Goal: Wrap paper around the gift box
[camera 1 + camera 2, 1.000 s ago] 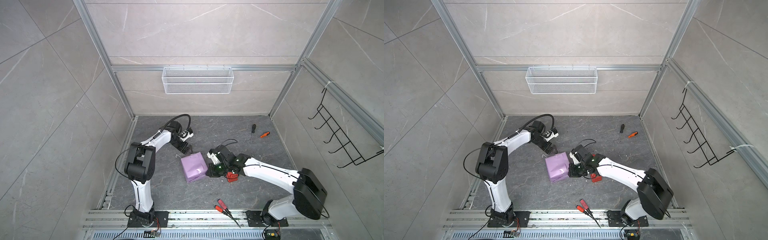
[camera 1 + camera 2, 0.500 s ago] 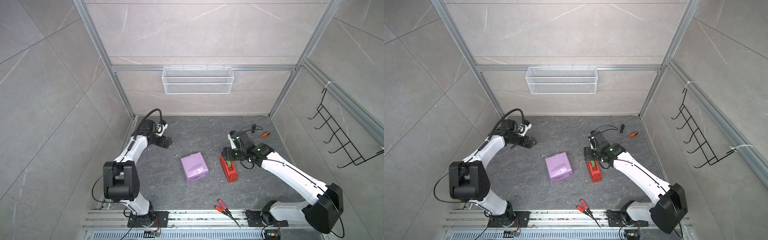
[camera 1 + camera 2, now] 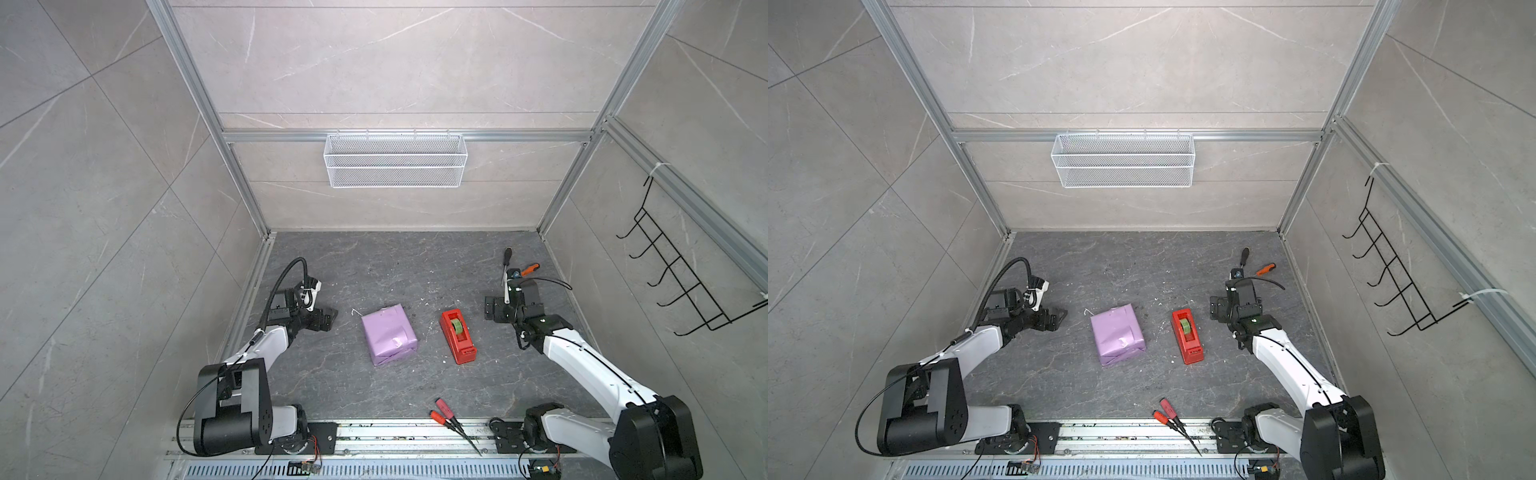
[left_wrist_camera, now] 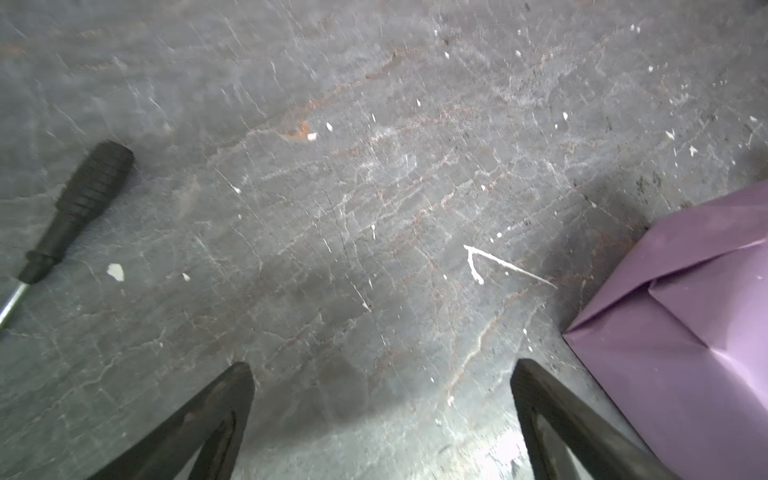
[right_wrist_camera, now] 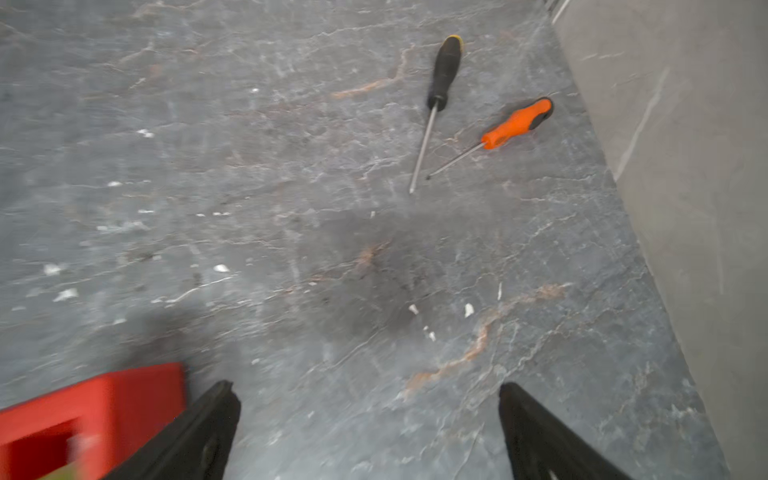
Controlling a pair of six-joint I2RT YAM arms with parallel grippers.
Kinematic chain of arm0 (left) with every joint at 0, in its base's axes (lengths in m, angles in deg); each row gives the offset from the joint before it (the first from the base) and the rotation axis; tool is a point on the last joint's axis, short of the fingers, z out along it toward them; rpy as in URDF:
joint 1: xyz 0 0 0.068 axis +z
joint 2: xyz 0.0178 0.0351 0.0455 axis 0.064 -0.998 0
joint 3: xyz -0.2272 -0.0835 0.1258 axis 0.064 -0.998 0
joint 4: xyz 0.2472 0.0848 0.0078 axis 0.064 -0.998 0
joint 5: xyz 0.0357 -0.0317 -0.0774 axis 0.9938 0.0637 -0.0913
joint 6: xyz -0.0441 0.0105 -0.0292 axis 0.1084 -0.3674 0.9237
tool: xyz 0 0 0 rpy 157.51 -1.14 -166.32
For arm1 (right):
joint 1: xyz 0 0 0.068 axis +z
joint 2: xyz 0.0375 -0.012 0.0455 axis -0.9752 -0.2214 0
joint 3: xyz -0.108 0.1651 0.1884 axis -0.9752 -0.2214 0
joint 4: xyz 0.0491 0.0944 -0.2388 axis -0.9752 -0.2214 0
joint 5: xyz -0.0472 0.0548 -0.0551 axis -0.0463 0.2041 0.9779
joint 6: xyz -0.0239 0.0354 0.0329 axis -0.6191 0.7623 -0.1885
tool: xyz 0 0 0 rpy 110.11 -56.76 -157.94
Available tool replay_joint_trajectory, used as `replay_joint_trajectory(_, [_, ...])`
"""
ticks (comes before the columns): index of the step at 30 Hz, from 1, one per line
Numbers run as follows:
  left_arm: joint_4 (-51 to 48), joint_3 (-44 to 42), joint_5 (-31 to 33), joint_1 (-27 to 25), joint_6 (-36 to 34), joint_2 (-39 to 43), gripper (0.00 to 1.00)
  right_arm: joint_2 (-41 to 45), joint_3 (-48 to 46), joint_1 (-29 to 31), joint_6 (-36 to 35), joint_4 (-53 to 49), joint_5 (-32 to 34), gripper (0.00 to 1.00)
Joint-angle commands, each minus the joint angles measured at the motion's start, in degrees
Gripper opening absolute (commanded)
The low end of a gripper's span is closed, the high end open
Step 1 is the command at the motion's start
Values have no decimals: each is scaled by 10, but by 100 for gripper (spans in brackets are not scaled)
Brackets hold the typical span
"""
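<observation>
Gift box is concealed by paper (image 3: pixel 388 338). Left gripper (image 3: pixel 330 320) and right gripper (image 3: pixel 490 308), both released, have been withdrawn to 9 and 3 o'clock.

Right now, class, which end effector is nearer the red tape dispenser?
Right. The right end effector is just beside the tape dispenser, on its wall side; the left end effector is across the wrapped gift box from it.

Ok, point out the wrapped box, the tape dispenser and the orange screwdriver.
wrapped box (image 3: pixel 388 334): in a top view, middle of its lilac top face.
tape dispenser (image 3: pixel 462 345): in a top view, red body beside the green roll.
orange screwdriver (image 5: pixel 517 122): right wrist view, middle of its handle.
</observation>
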Motion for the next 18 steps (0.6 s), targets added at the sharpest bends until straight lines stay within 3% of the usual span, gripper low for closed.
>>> replay_joint_trajectory(1, [157,-28,-8,5,10,11,100,12,-61,-13,-59,170,9,100])
replay_joint_trajectory(6, [230,-62,-16,12,12,-5,100,4,-126,-32,-60,301,-5,100])
replay_joint_trajectory(18, [235,-35,-77,43,55,-41,100,-128,-175,-99,-19,552,-97,100])
